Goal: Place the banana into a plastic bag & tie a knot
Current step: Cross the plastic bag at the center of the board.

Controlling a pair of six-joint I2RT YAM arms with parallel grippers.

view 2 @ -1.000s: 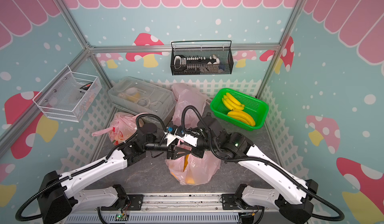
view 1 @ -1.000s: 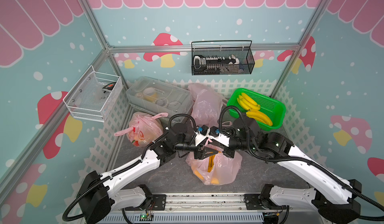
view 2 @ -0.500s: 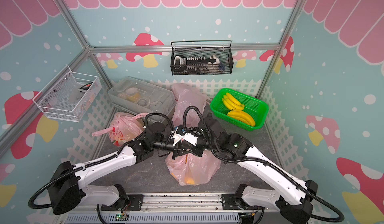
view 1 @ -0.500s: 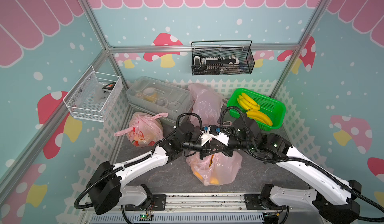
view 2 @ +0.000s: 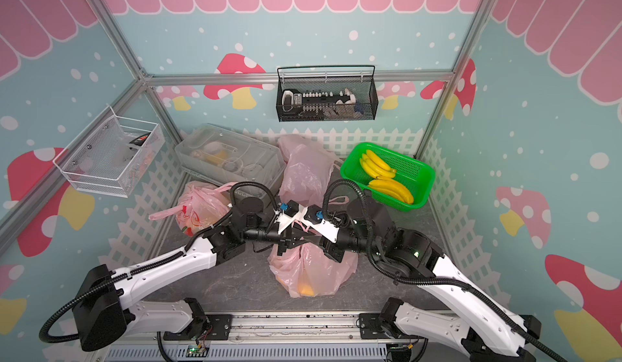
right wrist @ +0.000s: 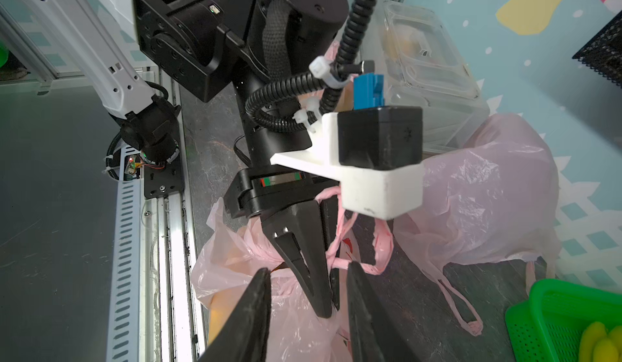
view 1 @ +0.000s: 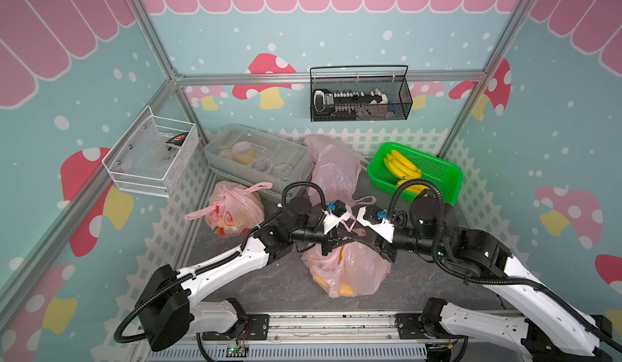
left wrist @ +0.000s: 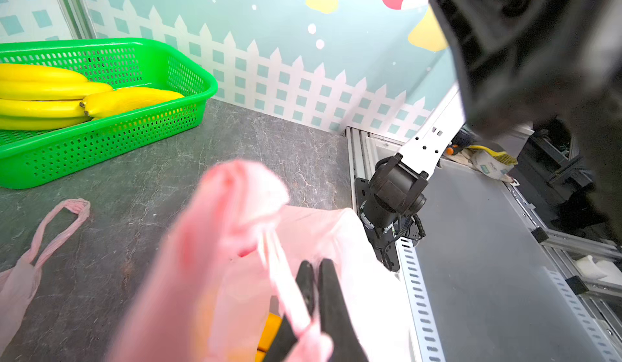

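Near the counter's front edge, middle: plastic bag (view 1: pixel 350 269), banana (view 1: pixel 345 289) inside.
Left tool (right wrist: pixel 324 306): closed on a bag handle (right wrist: pixel 340 222).
Right tool (right wrist: pixel 308 271): jaws partly apart, holding nothing.
Done: bagging.
Remaining: handles look crossed; the knot seems not yet tightened.
Writing: red print on the bag, unreadable.

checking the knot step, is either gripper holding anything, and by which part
The left gripper is shut on a handle strap of the pink plastic bag; the right gripper is open and holds nothing.

Robot lab test cell: alu frame (view 1: pixel 447 74), printed mushroom walls (view 1: pixel 336 34).
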